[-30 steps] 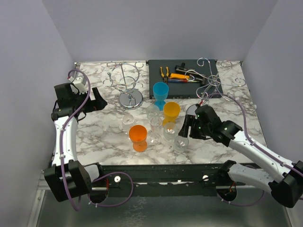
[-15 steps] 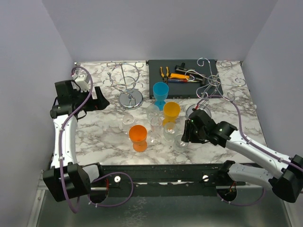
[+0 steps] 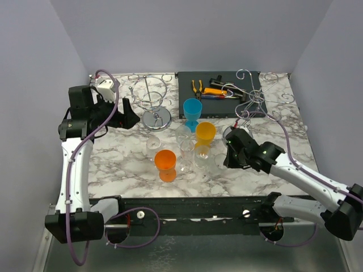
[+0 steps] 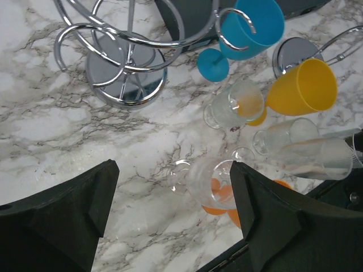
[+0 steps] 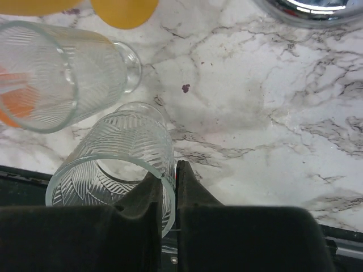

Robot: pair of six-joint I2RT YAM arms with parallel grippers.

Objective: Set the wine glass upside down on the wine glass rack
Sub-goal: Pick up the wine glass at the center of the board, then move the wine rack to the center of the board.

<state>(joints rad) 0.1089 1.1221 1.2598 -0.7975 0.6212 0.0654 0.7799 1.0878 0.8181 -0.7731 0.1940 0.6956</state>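
Right end effector advanced; wrist view alone shows it pinching wine glass rim.

A desk topped in white marble pattern with grey veins fills the middle of the space. Plain, pale lavender-grey walls enclose it on three sides: a back wall, a left wall and a right wall, the side ones slanting outward towards the near edge. A black rail runs along the desk's near edge, and below it lies a dull, mottled metal sheet. The light is soft and even, with only faint shadows on the marble.
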